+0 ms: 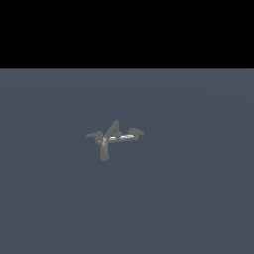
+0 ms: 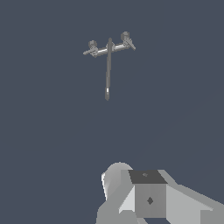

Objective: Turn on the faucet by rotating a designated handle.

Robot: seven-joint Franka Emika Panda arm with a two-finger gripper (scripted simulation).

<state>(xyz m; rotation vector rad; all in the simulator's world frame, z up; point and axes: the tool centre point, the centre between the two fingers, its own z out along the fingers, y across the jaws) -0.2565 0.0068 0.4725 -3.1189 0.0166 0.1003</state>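
Approach step: gripper [image 2: 151, 199] low in wrist frame, well apart from faucet [image 1: 111, 137]; jaw state indeterminate. Next: close on straight handle [image 1: 93, 135], rotate.

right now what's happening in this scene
A simulated robot arm is set to turn on a small grey faucet standing alone on a flat blue-grey surface. Nothing is touching it yet. In the wrist view the faucet sits well ahead of the camera, with its long spout pointing back toward it. The exterior view shows no arm at all, and the fingers are not visible.
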